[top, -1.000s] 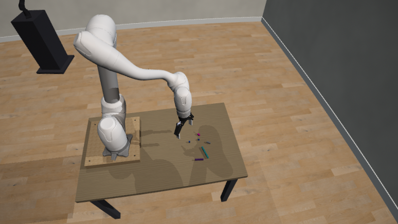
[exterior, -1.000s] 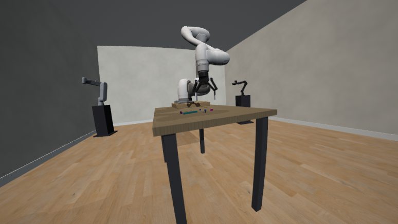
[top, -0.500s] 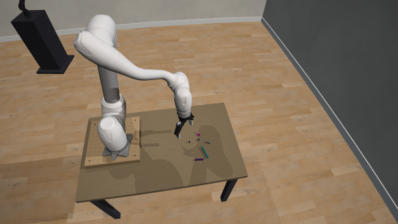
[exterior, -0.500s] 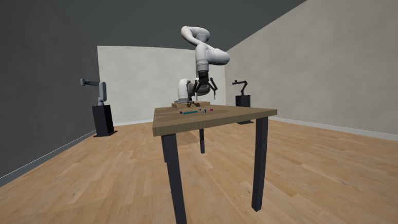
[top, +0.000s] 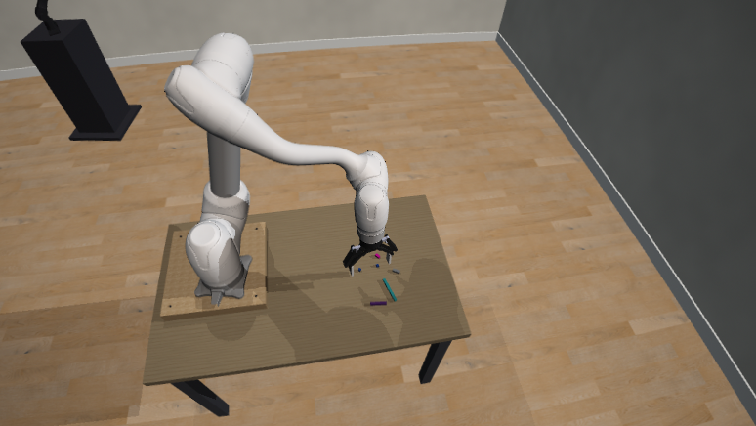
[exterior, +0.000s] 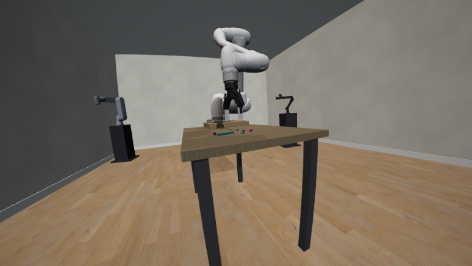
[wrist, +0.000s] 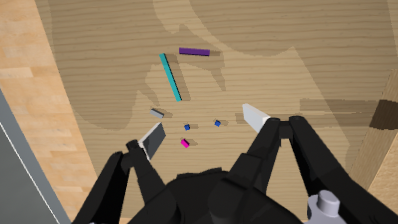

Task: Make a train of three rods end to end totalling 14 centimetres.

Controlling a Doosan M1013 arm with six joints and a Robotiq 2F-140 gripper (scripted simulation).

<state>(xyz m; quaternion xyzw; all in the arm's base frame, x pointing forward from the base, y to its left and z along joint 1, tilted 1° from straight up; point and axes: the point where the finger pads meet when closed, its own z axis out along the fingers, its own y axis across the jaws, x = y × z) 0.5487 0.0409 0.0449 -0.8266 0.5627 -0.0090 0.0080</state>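
Over the half of the tabletop (top: 316, 338) away from the base plate (top: 174, 309), hovering with the end effector (wrist: 202, 127) spread wide and nothing between the fingers. Below it, scattered apart and lying flat: a turquoise rod (wrist: 170, 77), a purple rod (wrist: 194, 51) just off one end of it, a grey rod (wrist: 157, 113) off the other end, two blue rods (wrist: 187, 127) (wrist: 217, 123) and a magenta rod (wrist: 185, 143), all well in from the edges. Probably calls for turquoise, grey and one blue to make fourteen. Likely stiff, light, smooth little bars, easy to nudge or spin off line; best pinched across the long sides at mid-length, low and square. Hardest to grip cleanly: a blue one, barely more than a cube. Worth minding the second blue and the magenta close by, and the purple near the turquoise's end, which may need moving clear of the finished line
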